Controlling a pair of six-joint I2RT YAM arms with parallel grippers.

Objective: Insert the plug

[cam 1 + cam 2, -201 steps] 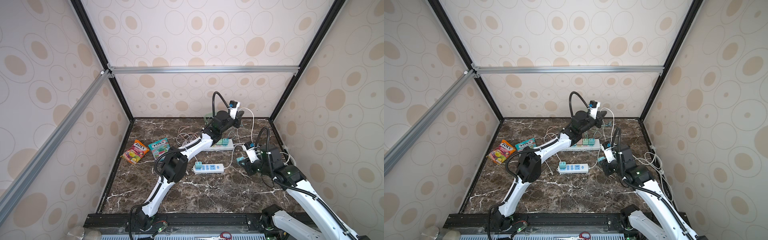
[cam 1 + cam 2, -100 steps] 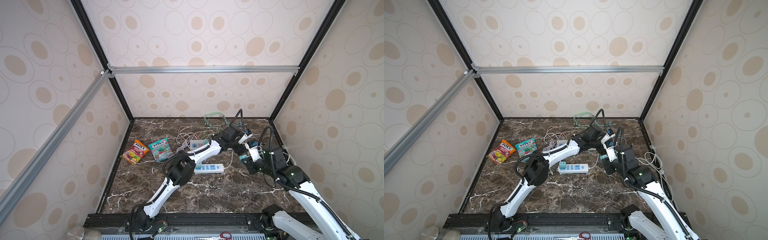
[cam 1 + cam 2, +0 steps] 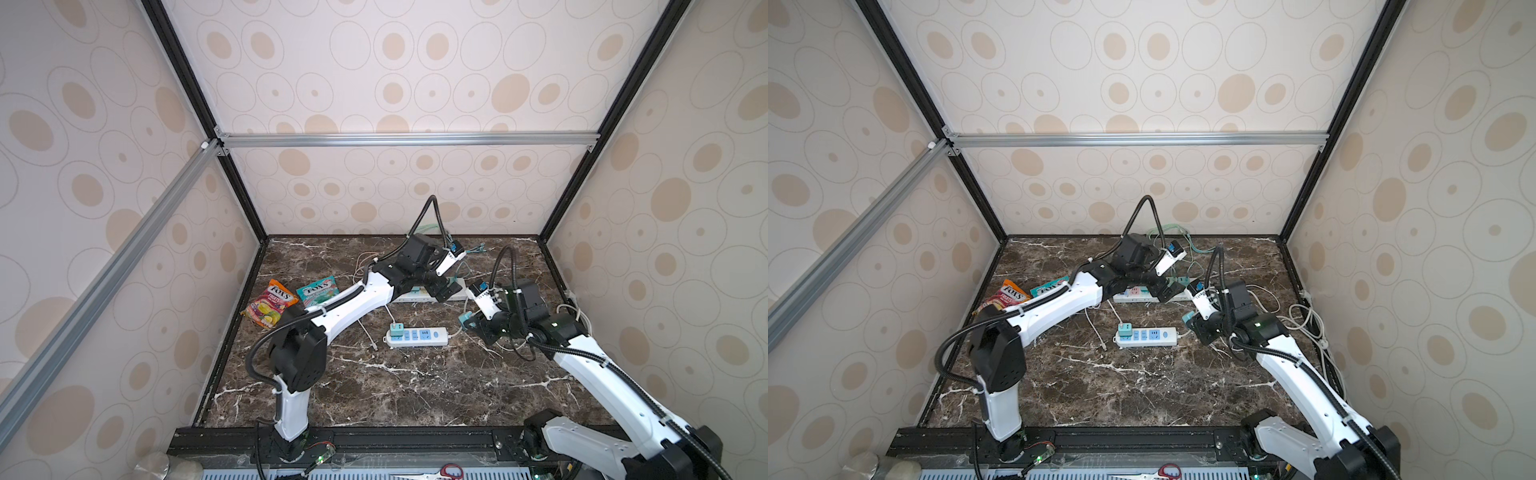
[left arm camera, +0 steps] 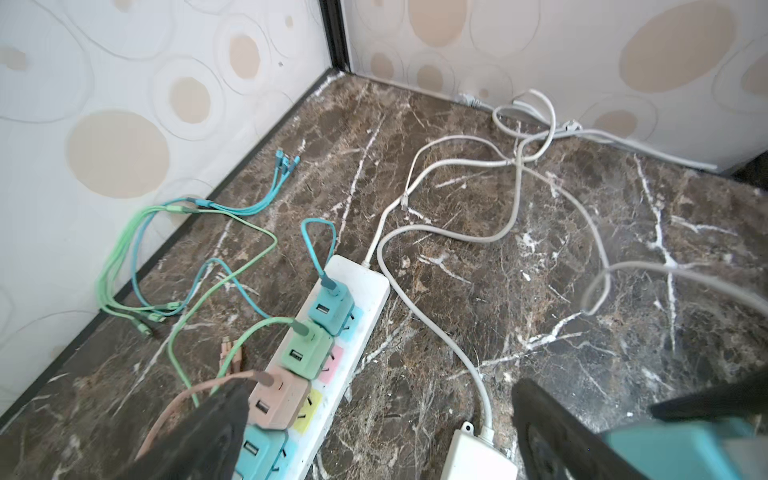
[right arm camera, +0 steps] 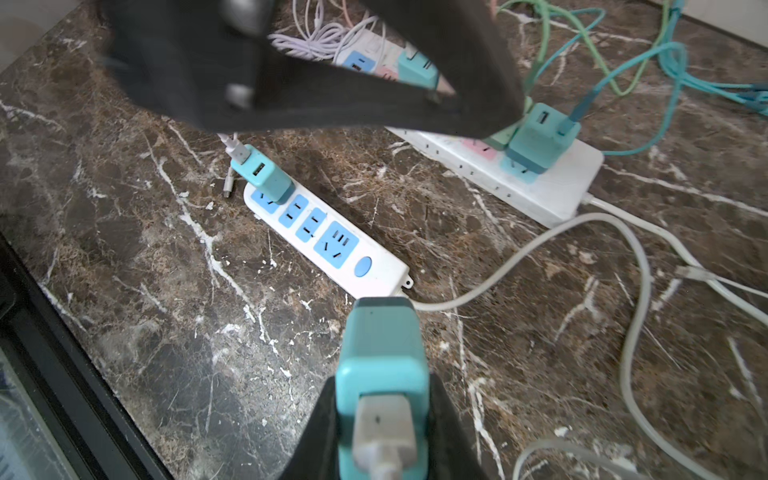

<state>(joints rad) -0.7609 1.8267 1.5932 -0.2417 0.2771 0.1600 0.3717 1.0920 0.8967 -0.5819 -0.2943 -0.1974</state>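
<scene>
Your right end effector (image 5: 381,432) grips the teal plug (image 5: 380,332) above the bench (image 3: 374,382) | power strip (image 3: 417,336) lies just left in a top view, lengthwise toward it, sockets up | left end effector (image 4: 378,399) released, over the far strip (image 4: 365,291).

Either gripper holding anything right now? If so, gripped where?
The right gripper clamps the teal charger plug by the two sides of its body, near its USB end. The left gripper is open and holds nothing.

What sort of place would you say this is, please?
Probably a robot test enclosure rather than a room: patterned panels on a black frame surround a marble-look tabletop, with the left arm and right arm mounted at its front rail.
</scene>
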